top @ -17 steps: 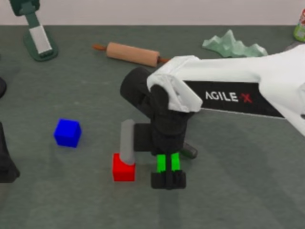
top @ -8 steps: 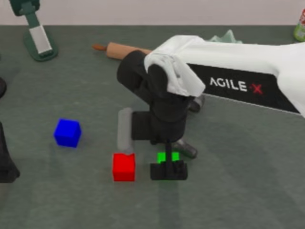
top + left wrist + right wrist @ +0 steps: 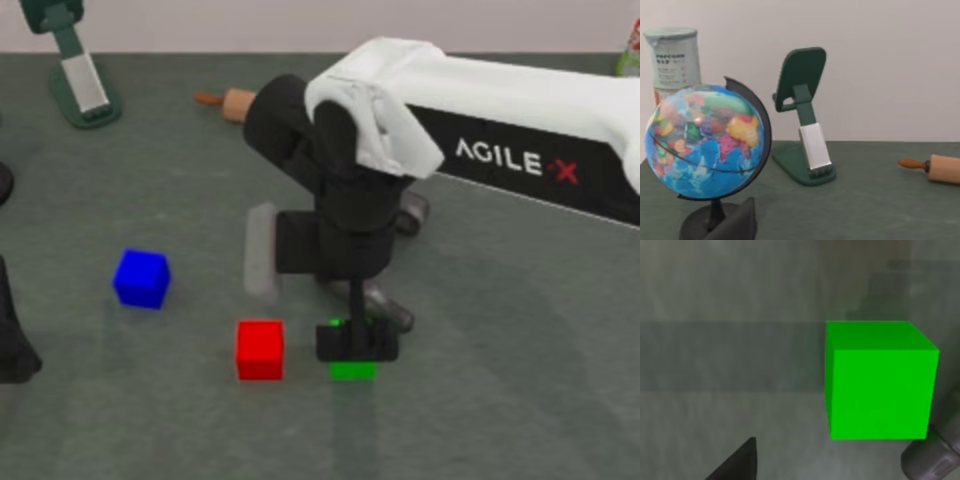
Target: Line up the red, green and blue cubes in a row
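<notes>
Three cubes lie on my worktop (image 3: 520, 400). Red cube (image 3: 260, 349): front centre, standing free. Green cube (image 3: 352, 369): just to the right of the red one, level with it, a small gap between them, mostly hidden under my right gripper (image 3: 356, 345) in the top view. Blue cube (image 3: 141, 278): well to the left, set farther back than the other two.

Right arm: reaches in from the right, its jaws spread above the green cube, which rests on the worktop in the right wrist view (image 3: 880, 382). Left arm: parked at the left edge; I cannot tell how its jaws stand.

Also present: rolling pin (image 3: 230, 102), green phone stand (image 3: 805, 125), globe (image 3: 702, 142), popcorn tub (image 3: 675, 57).
</notes>
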Controlling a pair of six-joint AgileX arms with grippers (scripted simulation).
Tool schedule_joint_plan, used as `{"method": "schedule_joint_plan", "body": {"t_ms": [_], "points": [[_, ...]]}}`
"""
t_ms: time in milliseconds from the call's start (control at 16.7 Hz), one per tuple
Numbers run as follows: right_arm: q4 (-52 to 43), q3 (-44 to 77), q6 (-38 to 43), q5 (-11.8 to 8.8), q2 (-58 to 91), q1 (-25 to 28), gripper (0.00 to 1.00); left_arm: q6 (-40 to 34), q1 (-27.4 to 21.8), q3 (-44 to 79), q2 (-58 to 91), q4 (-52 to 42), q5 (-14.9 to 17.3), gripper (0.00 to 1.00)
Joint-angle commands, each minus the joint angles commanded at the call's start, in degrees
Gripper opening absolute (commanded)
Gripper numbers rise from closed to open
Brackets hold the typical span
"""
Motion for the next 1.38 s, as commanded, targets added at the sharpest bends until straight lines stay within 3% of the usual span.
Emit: {"method": "schedule_joint_plan", "body": {"t_ms": [240,480,900,1380], "points": [[4.42,-4.59,2.53,-0.45,-5.87,-2.99,1.0,-0.25,-0.52,5.1,5.29,-3.0,-0.19,1.0],[13.44,-16.33,7.82,-1.33,-20.76,-9.22,1.0,-0.67,-2.22,16.87,19.62,-10.8,-0.17,1.0],[33.1,-49.24,20.77,-2.27,-59.79,-23.54,1.0,-1.53,-6.68,44.13,59.24,-31.2,0.24,1.0],[54.76,-86.87,36.38,-0.98,-105.76,-38.35,1.0,-2.44,-11.1,73.22,101.61,-52.1,0.32,1.0]]}}
